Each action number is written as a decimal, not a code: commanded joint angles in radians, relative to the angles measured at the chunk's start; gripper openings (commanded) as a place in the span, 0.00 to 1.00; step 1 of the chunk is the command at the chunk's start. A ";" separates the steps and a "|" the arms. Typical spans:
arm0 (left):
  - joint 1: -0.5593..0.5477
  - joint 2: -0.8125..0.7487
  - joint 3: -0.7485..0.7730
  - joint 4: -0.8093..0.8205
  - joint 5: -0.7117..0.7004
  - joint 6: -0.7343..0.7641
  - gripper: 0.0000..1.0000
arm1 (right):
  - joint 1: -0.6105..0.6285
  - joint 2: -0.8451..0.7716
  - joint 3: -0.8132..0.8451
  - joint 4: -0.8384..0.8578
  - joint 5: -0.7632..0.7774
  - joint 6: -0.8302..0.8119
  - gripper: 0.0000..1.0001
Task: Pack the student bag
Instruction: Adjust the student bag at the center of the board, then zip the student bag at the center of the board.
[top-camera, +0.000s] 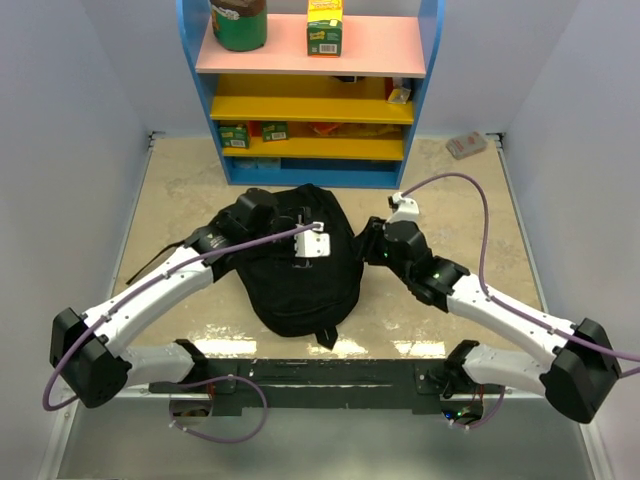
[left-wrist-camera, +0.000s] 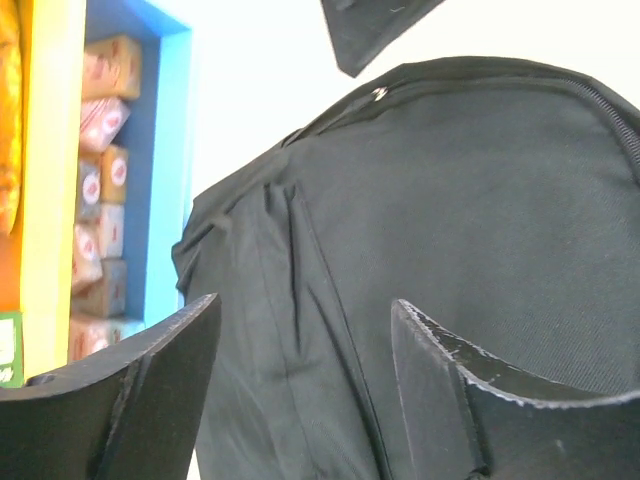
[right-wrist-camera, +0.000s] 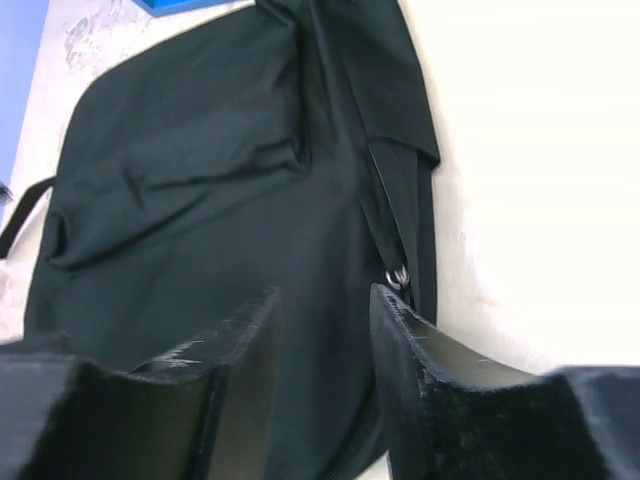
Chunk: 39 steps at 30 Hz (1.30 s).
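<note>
The student bag (top-camera: 300, 285) is a black fabric backpack lying flat in the middle of the table. My left gripper (top-camera: 290, 235) is over the bag's upper part; in the left wrist view its jaws (left-wrist-camera: 305, 305) stand wide apart, with bag fabric (left-wrist-camera: 450, 200) behind them and nothing between. My right gripper (top-camera: 365, 250) is at the bag's right edge. Its fingers (right-wrist-camera: 325, 292) are open just above the bag (right-wrist-camera: 200, 200), with a metal zipper pull (right-wrist-camera: 399, 275) next to the right fingertip.
A blue shelf unit (top-camera: 310, 110) stands behind the bag, with a green jar (top-camera: 238, 22) and a yellow-green box (top-camera: 324, 25) on its top shelf. Small boxes (left-wrist-camera: 100, 180) fill a lower shelf. A small reddish object (top-camera: 466, 145) lies at the back right.
</note>
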 joint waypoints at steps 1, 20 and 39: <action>-0.002 0.037 -0.007 0.057 0.093 0.043 0.70 | 0.000 0.080 0.088 -0.062 0.047 -0.074 0.41; -0.220 -0.027 -0.247 0.144 0.231 -0.092 0.61 | -0.017 0.343 0.162 0.047 -0.019 -0.199 0.37; -0.218 -0.149 -0.412 0.232 0.176 -0.055 0.51 | -0.054 0.519 0.246 0.110 -0.027 -0.240 0.32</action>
